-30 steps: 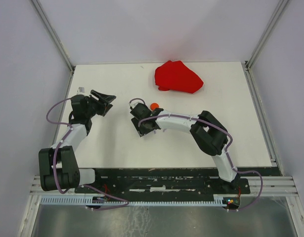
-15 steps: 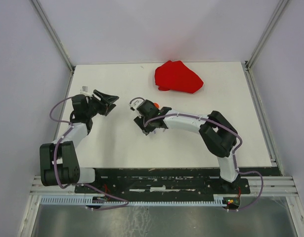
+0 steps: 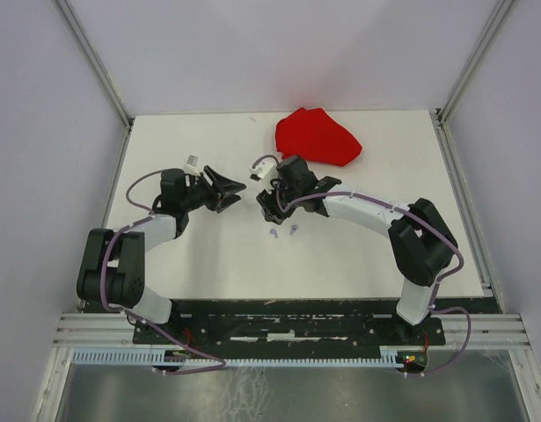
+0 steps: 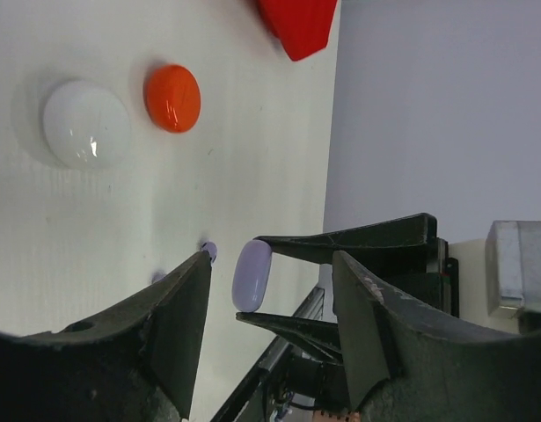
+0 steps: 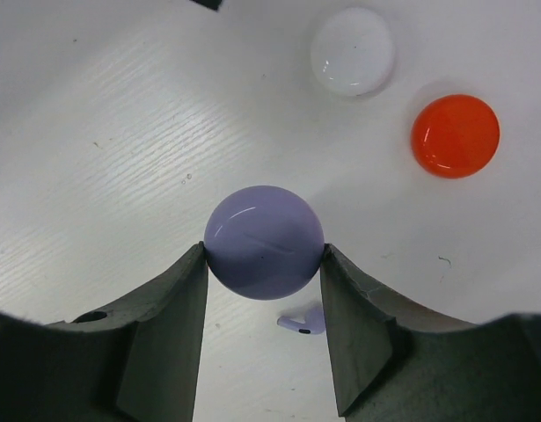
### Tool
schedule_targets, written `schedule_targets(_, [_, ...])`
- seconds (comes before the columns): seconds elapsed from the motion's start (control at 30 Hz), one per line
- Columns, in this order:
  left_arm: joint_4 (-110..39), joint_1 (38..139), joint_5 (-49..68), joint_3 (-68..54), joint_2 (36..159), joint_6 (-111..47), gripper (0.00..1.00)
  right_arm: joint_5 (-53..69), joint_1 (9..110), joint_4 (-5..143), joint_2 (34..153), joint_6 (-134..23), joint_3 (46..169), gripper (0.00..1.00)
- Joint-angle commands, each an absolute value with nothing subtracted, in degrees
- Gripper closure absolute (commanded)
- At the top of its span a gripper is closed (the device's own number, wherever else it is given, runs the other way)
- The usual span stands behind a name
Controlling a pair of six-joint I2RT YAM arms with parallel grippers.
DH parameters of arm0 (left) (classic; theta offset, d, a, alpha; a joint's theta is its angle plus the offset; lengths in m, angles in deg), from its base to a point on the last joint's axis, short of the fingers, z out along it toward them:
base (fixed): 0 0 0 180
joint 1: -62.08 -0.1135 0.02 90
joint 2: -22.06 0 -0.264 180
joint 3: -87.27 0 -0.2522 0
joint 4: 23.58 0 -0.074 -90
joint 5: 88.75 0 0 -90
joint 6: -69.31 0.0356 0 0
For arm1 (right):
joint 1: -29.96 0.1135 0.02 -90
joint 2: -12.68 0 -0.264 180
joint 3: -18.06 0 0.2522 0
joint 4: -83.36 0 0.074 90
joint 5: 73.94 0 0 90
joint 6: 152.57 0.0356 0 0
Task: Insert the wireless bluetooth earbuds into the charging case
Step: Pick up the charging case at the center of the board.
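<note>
Nearby, front edge: the left arm [image 3: 112, 264] and right arm [image 3: 417, 246] rise from their bases at the near side of the white table [image 3: 208, 264] and bend inward toward each other.
Earbuds: one lilac earbud [image 3: 272, 234] and a second earbud [image 3: 293, 228] lie loose on the table. They sit close together, just on the near side of the right pincer, and neither is in a case.
Right pincer [image 5: 263, 252]: clamped on the lilac case [image 5: 264, 237], with one dark finger pressed to each side of its round rim. The glossy face is turned toward the wrist camera and the case looks closed. It is held clear of the table.
Left pincer [image 3: 228, 188]: fingers spread wide with nothing between them, aimed at the right pincer from just beside it. Its wrist camera sees the lilac case edge-on in the other pincer's grip.
White case [image 5: 352, 51]: flat on the table beyond the lilac case, closed.
Orange case [image 5: 455, 135]: beside the white one but not touching it, also flat and closed.
Red cloth [image 3: 316, 136]: bunched near the far edge of the table, well apart from the earbuds.
Wall [image 3: 279, 53]: a pale panel behind the table, with metal rails running down at both far corners.
</note>
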State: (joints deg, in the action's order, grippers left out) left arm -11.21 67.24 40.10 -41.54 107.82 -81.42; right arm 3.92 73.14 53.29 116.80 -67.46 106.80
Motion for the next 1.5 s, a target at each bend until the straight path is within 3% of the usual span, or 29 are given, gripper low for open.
schedule_targets(0.0, [-4.51,70.64,42.48,-40.03,110.90,-85.09,0.37,-0.71,72.89,55.63,113.23,-70.91,106.24,0.63])
schedule_targets(1.23, [0.36,78.82,44.14,-42.80,113.82,-85.91,0.47,-3.62,70.59,57.12,111.51,-70.50,105.18,0.64])
schedule_targets(1.47, [1.47,79.19,44.05,-43.02,113.93,-86.51,0.55,-3.76,70.50,57.12,111.39,-70.48,104.99,0.64])
